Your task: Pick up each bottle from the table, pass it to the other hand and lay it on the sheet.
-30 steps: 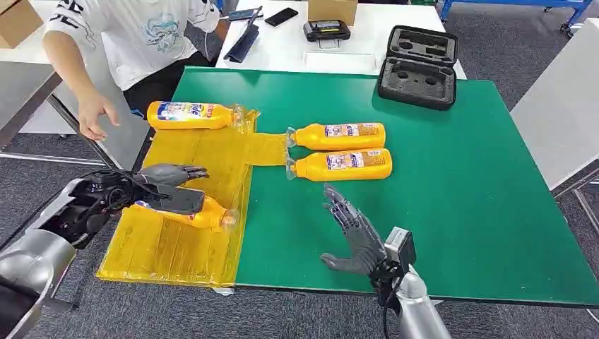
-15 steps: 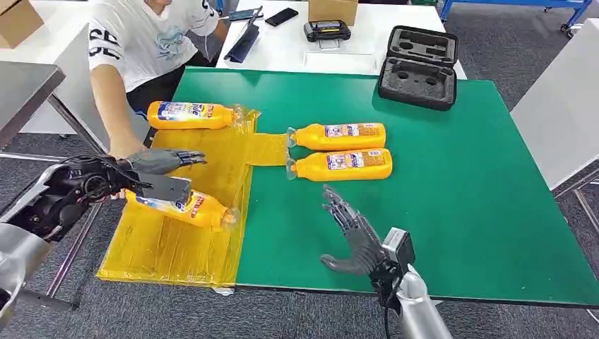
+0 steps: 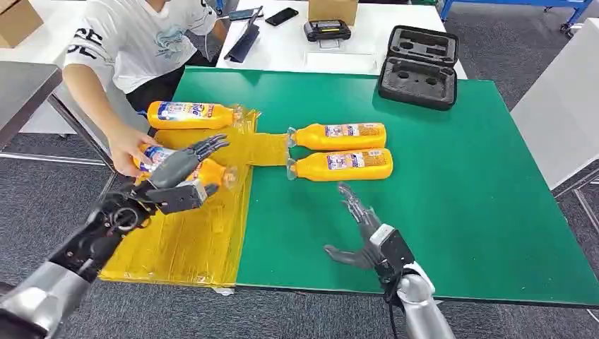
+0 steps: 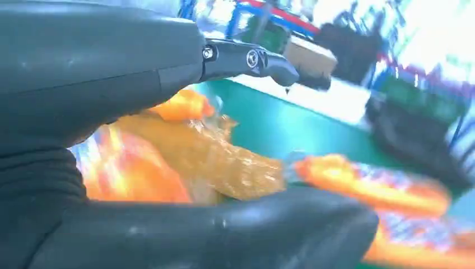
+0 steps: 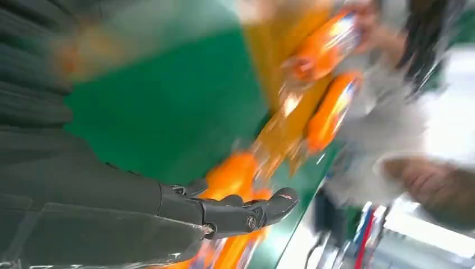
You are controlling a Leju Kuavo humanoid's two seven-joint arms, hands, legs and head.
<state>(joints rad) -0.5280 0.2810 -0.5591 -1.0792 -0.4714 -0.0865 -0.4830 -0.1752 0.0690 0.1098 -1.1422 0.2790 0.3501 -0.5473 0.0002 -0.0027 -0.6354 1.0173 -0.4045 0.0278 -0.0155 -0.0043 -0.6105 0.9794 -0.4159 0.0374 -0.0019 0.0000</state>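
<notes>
Bottles are lying in four places, and we are seeing each as a smooth orange plastic cylinder with a printed label and a clear cap. Two of them, the upper bottle (image 3: 337, 135) and the lower bottle (image 3: 340, 164), are lying parallel and nearly touching on the flat green table mat (image 3: 459, 176), caps pointing toward nine o'clock, right at the tab of the sheet (image 3: 191, 226). That sheet is a glossy, wrinkled yellow film covering the nine o'clock side of the table. A far bottle (image 3: 189, 114) is resting along its twelve o'clock edge. The fourth bottle (image 3: 205, 171) is lying on the film just below it, and a person's hand (image 3: 129, 148) is touching its base end from the nine o'clock side.

Our left hand (image 3: 178, 178) is hovering over that fourth bottle with dark fingers stretched out and spread, holding nothing; its blurred wrist view is showing orange plastic under the thick grey thumb (image 4: 235, 235). Our right hand (image 3: 362, 232) is hanging above the green mat near six o'clock, fingers splayed wide and empty.

A black foam-lined case (image 3: 418, 65) is sitting open at one o'clock
</notes>
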